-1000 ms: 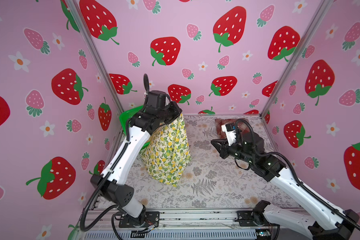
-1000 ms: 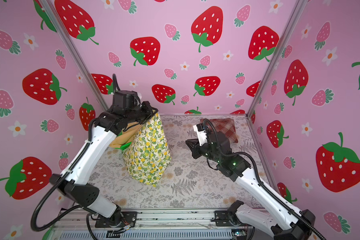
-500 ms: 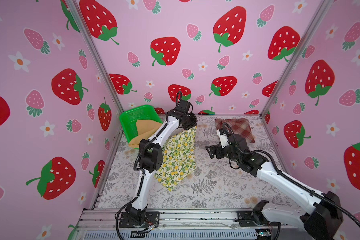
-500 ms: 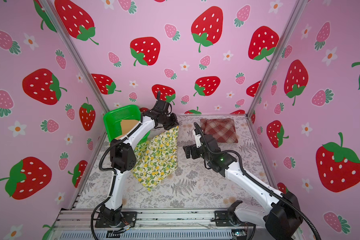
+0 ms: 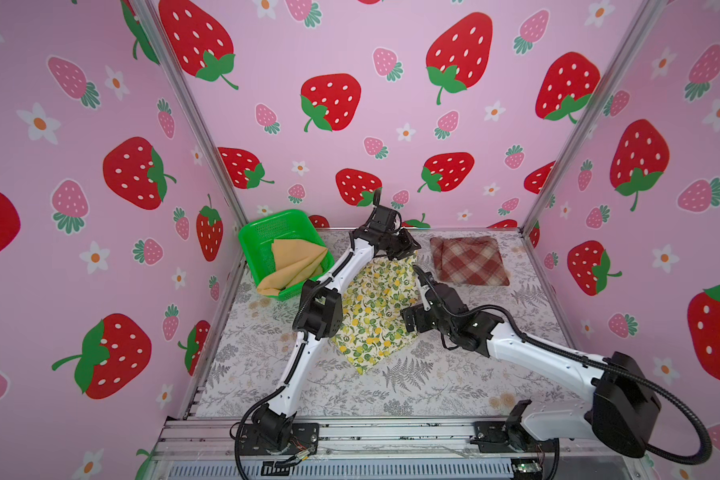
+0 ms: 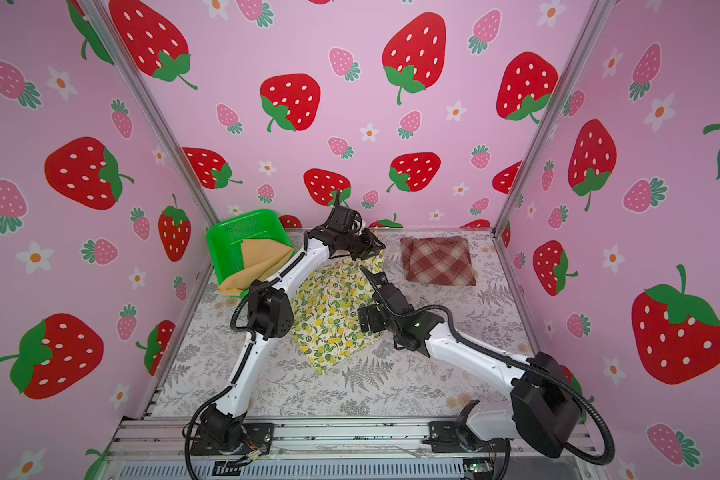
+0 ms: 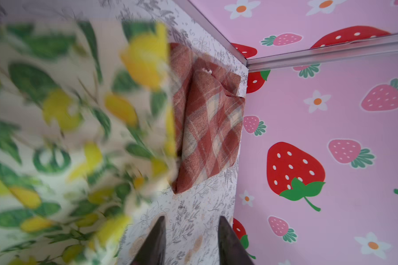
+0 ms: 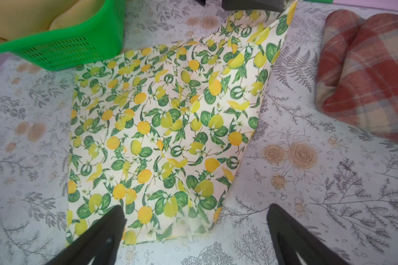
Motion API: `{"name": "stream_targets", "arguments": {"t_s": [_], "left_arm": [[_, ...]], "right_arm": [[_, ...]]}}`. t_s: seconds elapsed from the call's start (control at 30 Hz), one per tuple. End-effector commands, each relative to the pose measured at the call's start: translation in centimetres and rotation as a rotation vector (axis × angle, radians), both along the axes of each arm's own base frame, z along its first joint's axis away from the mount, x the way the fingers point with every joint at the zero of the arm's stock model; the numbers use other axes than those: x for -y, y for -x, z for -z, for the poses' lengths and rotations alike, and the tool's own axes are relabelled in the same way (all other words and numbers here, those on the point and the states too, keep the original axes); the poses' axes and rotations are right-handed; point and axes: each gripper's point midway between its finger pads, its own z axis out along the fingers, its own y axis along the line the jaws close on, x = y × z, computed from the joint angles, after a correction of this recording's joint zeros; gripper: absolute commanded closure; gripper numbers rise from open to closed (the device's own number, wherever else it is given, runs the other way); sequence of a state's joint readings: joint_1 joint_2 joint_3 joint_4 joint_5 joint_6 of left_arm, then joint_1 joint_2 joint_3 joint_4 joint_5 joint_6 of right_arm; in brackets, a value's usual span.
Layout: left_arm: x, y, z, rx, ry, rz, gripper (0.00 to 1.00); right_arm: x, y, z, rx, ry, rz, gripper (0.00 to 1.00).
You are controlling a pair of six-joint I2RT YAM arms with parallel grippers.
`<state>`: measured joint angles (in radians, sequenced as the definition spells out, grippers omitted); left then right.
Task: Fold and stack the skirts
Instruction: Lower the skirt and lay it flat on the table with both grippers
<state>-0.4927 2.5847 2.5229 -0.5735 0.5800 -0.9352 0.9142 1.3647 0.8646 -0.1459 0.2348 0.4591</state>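
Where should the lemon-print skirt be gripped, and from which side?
Probably the right edge of the lemon skirt, approached from the right by the open right claw: in the right wrist view that edge stands tented off the table, while the rest lies flat.

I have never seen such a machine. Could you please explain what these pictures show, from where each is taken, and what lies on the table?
These are two white robot arms, the left arm and the right arm, fixed at the near edge of a flowered table; each ends in a two-fingered gripper. Two pictures come from one camera head above and show the whole scene. The other two come from cameras on the wrists, so dark fingers show there. A lemon-print skirt lies spread in the middle, one far corner lifted beside the left gripper. A folded plaid skirt lies far right. A mustard skirt hangs out of a green basket far left. The left gripper and the right gripper both stand open, holding nothing.
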Motion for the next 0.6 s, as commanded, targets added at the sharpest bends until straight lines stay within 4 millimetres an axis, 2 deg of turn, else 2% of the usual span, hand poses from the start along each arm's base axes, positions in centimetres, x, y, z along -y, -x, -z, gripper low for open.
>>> {"name": "stream_targets", "arguments": {"t_s": [0.0,0.03,0.13,0.2,0.23,0.4,0.57], "left_arm": [[-1.3,-0.1,-3.3,0.048,0.049,0.005,0.27],[-2.5,-0.2,-3.9,0.056,0.048,-0.014,0.23],[-7.0,0.2,-5.2,0.064,0.03,-0.09,0.19],[-10.3,1.1,-5.6,0.069,0.003,-0.144,0.04],[-12.0,1.9,-5.7,0.071,-0.018,-0.168,0.01],[-18.4,5.8,-5.2,0.032,-0.054,-0.276,0.01],[-22.0,9.3,-5.1,0.027,-0.047,-0.33,0.01]], "right_arm": [[-0.7,-0.6,0.9,0.015,0.045,0.063,0.0],[-1.2,-0.6,1.4,0.008,0.058,0.062,0.0],[-2.4,-1.0,3.0,-0.011,0.105,0.062,0.0],[-3.3,-1.2,3.6,-0.009,0.126,0.062,0.0],[-3.9,-1.2,3.8,-0.009,0.126,0.056,0.0],[-5.9,-1.7,5.7,-0.032,0.145,0.05,0.06],[-7.7,-2.2,7.4,-0.046,0.181,0.036,0.15]]}}
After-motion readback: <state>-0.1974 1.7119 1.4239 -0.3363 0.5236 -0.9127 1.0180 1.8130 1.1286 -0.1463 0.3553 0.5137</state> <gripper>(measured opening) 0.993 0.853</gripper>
